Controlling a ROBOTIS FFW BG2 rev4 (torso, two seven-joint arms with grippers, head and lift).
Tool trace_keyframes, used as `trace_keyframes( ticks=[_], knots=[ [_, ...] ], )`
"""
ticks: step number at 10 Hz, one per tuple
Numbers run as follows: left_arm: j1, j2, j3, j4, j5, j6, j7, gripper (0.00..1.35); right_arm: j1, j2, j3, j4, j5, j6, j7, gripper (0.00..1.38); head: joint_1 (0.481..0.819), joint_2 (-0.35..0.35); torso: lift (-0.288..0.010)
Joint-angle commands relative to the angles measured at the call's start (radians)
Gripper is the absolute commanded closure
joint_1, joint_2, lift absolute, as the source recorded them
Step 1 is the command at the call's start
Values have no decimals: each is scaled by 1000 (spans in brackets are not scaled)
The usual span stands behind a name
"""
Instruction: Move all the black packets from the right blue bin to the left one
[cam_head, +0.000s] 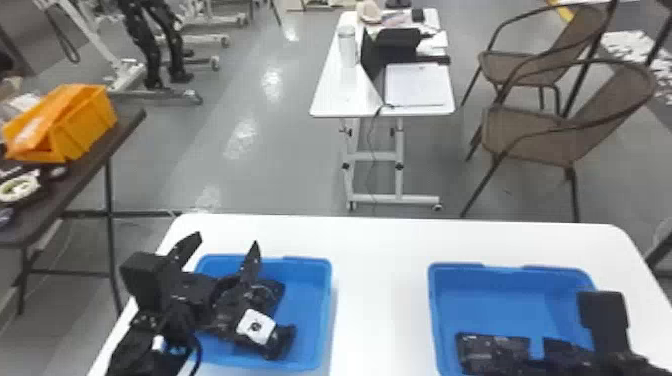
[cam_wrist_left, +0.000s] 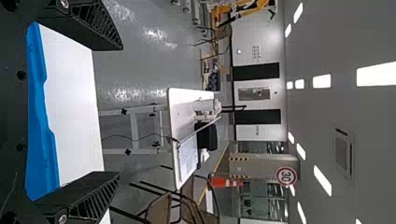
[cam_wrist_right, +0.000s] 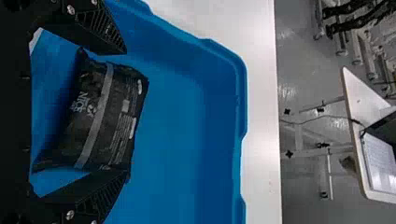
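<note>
Over the left blue bin, my left gripper is open; in the left wrist view the same gripper holds nothing between its spread fingers. Dark packets lie in that bin beside it, partly covered; a white square patch shows there. My right gripper is at the near right of the right blue bin. One black packet lies in this bin's near part. In the right wrist view, the open right gripper has one black packet between its fingers, near the lower-pictured finger.
The white table separates the bins. A dark side table with an orange crate stands at the left. Beyond are another white table and brown chairs. Bin walls rise around both grippers' work areas.
</note>
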Motion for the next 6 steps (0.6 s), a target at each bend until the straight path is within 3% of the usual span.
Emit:
trace_keyframes(
  ticks=[1,3,6],
  knots=[
    [2,-3,-1,0,1,-6,0,64,20,24,-27,-1,12,11,-12,114,695,118,0],
    [7,-3,2,0,5,-9,0,64,0,14,-33,90,-22,-58,-14,110,695,101,0],
    [10,-3,4,0,5,-9,-3,67,-26,34,-32,182,-42,-109,-89,114,695,99,0]
  ],
)
